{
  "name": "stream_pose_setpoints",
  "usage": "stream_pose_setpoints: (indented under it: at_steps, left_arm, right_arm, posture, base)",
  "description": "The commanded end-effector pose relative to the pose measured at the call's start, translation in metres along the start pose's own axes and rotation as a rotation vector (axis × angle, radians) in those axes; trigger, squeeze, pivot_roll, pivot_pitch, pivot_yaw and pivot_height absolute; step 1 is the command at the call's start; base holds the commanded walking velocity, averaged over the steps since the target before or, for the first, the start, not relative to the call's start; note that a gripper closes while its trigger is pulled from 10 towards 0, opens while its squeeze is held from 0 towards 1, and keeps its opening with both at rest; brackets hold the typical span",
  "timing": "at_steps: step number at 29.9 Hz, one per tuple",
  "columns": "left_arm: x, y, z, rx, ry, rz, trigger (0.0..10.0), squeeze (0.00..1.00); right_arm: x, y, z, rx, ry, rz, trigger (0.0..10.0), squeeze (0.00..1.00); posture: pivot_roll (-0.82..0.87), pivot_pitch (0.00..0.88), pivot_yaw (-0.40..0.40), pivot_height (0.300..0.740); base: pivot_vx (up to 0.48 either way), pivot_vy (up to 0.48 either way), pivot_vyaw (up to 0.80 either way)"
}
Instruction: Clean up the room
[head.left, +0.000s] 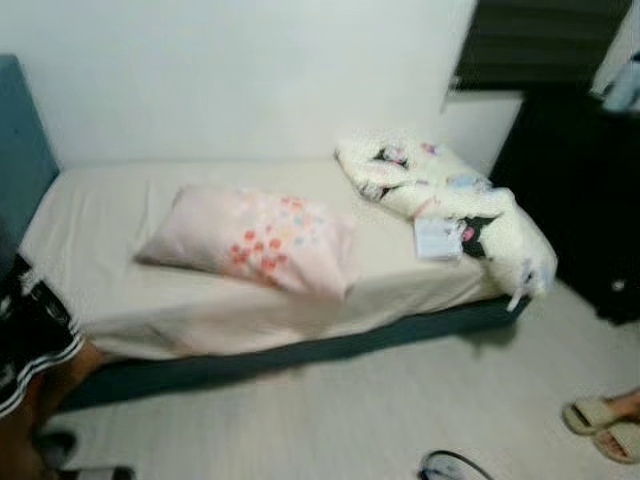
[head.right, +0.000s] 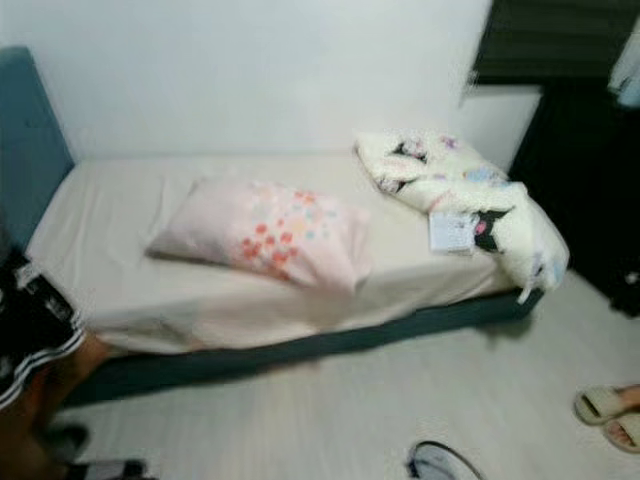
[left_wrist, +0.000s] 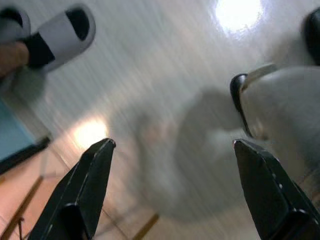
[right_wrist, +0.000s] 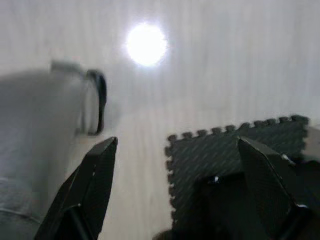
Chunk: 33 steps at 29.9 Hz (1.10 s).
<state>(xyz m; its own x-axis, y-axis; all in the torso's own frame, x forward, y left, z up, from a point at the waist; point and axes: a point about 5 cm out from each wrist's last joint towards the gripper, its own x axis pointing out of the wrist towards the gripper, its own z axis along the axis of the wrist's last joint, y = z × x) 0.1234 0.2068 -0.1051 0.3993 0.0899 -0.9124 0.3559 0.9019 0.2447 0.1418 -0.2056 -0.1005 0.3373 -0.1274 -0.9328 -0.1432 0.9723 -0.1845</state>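
A low bed (head.left: 120, 300) with a dark teal base and a teal headboard at the robot's left stands against a white wall (head.left: 250, 70), its cream sheet partly pulled loose along the near edge. Pale wood-look floor (head.left: 350, 410) runs in front of it. At the far right, beside the foot of the bed, stands dark furniture (head.left: 580, 190) under a dark window blind.

On the bed, near the foot end, lies a bunched white fleece blanket (head.left: 450, 195) printed with small cartoon figures; one corner hangs over the mattress corner. A small white paper or booklet (head.left: 437, 238) rests against its near edge. Toward the middle of the mattress lies a pale pink pillow (head.left: 255, 240) with red and orange dots, set at a slant and apart from the blanket.

A person's leg in black shorts with white stripes (head.left: 30, 340) shows at the left edge, and a foot in a beige slipper (head.left: 600, 420) at the lower right.

The left end effector (left_wrist: 172, 190) hangs over the floor with its two black fingers spread wide, holding nothing; a grey slipper (left_wrist: 62, 32) lies beyond it. The right end effector (right_wrist: 175, 190) likewise hangs with fingers wide apart and empty, above the floor and a dark interlocking foam mat (right_wrist: 230, 160).
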Motion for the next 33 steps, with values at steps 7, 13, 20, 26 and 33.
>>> stream_pose_setpoints:
  at_steps: [7, 13, 20, 26, 33]
  left_arm:
    - [0.002, -0.003, 0.017, -0.001, -0.050, -0.012, 10.0, 0.00]
    - [0.002, -0.005, 0.017, -0.024, -0.054, -0.011, 10.0, 0.00]
    - [0.002, 0.008, 0.025, -0.155, -0.082, 0.037, 10.0, 0.00]
    - [0.001, 0.038, 0.058, -0.317, -0.202, 0.087, 10.0, 0.00]
    - [-0.011, 0.062, 0.133, -0.480, -0.454, 0.104, 10.0, 0.00]
  right_arm:
    - [0.000, -0.011, 0.000, -0.030, 0.003, -0.033, 10.0, 0.00]
    - [-0.001, -0.011, -0.004, -0.047, 0.024, -0.028, 10.0, 0.00]
    - [-0.001, -0.013, -0.005, -0.046, 0.025, -0.039, 10.0, 0.00]
    - [-0.001, -0.013, -0.005, -0.039, 0.021, -0.049, 10.0, 0.00]
    - [-0.001, -0.010, -0.002, 0.036, -0.028, -0.022, 10.0, 0.00]
  posture:
    - [0.01, 0.000, -0.059, 0.740]
    - [0.00, 0.000, -0.060, 0.740]
    - [0.01, 0.000, -0.059, 0.740]
    - [0.01, 0.000, -0.056, 0.740]
    - [0.00, 0.000, -0.042, 0.740]
  base:
    - [0.356, 0.000, 0.00]
    - [0.355, 0.000, -0.70]
    - [0.356, 0.000, -0.75]
    - [0.353, 0.000, -0.10]
    - [0.348, 0.000, 0.00]
